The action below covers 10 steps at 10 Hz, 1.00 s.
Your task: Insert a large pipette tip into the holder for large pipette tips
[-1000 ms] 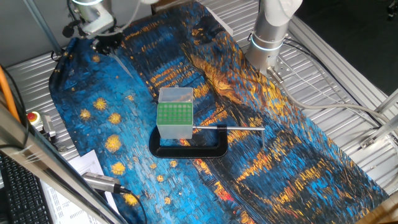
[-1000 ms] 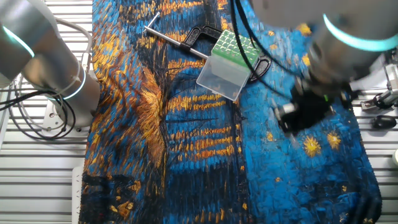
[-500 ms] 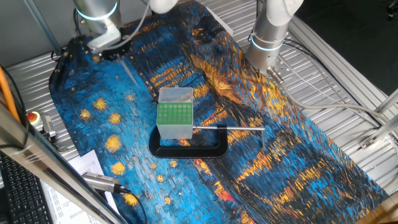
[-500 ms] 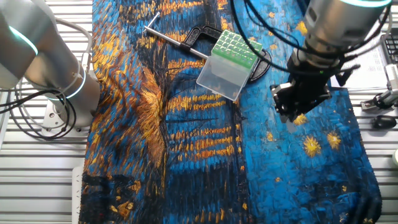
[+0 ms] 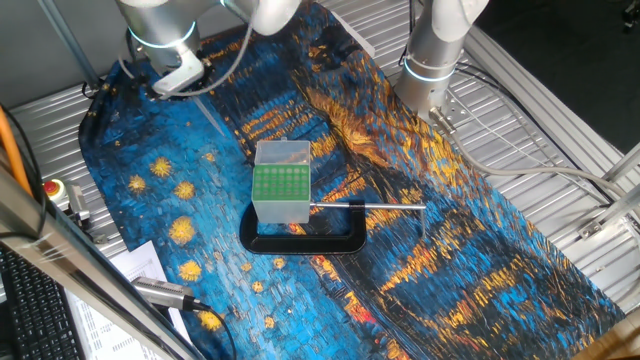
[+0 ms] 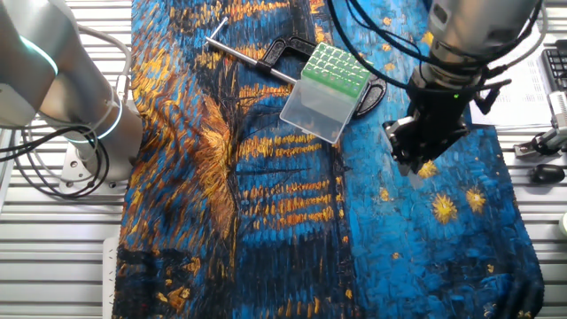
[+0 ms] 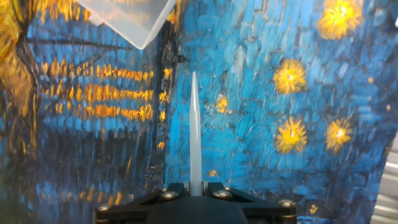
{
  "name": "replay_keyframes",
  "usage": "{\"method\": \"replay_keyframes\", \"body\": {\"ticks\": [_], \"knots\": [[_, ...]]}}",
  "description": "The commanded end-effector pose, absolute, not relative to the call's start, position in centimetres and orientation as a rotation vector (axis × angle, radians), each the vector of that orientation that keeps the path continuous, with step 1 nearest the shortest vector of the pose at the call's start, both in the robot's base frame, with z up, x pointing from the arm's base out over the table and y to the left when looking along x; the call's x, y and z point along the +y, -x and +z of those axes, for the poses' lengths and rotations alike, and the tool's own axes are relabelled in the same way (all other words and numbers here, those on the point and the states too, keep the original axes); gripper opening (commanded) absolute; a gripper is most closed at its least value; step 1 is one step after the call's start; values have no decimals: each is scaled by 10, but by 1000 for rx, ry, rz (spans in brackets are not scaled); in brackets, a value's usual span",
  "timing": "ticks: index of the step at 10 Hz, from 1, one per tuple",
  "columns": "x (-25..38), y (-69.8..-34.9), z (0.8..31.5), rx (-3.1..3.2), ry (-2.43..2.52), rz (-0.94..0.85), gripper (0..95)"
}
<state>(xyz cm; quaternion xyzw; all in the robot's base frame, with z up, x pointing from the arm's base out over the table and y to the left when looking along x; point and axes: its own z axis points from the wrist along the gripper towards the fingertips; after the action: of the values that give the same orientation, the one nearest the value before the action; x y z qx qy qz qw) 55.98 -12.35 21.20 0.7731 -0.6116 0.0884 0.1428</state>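
My gripper (image 7: 196, 185) is shut on the large pipette tip (image 7: 194, 130), a thin clear tapering tube that points straight out from the jaws over the blue cloth. In one fixed view the gripper (image 5: 186, 80) hangs over the far left of the cloth, with the tip (image 5: 208, 110) slanting down toward the holder. The holder (image 5: 281, 183), a whitish box with a green perforated top, stands mid-table, apart from the tip. It also shows in the other fixed view (image 6: 335, 69), left of the gripper (image 6: 413, 159). Only its clear corner (image 7: 127, 18) shows in the hand view.
A black C-shaped clamp (image 5: 305, 241) lies against the holder's front, its grey screw rod (image 5: 370, 206) sticking out to the right. A second arm's base (image 5: 430, 70) stands at the back right. A painted cloth (image 5: 450, 260) covers the table. A keyboard (image 5: 30, 300) and papers lie at the left edge.
The arm is still moving, carrying the gripper a little toward the holder. The pipette tip stays held. The holder and clamp have not moved.
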Motion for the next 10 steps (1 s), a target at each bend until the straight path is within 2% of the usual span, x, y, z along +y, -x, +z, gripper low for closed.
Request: {"method": "replay_keyframes", "body": {"ticks": [1,4,10], "knots": [[-95,-552,227,-1785,-2123,327,0],[-67,-541,238,-1803,-2083,348,0],[-26,-525,238,-1812,-2019,402,0]]}}
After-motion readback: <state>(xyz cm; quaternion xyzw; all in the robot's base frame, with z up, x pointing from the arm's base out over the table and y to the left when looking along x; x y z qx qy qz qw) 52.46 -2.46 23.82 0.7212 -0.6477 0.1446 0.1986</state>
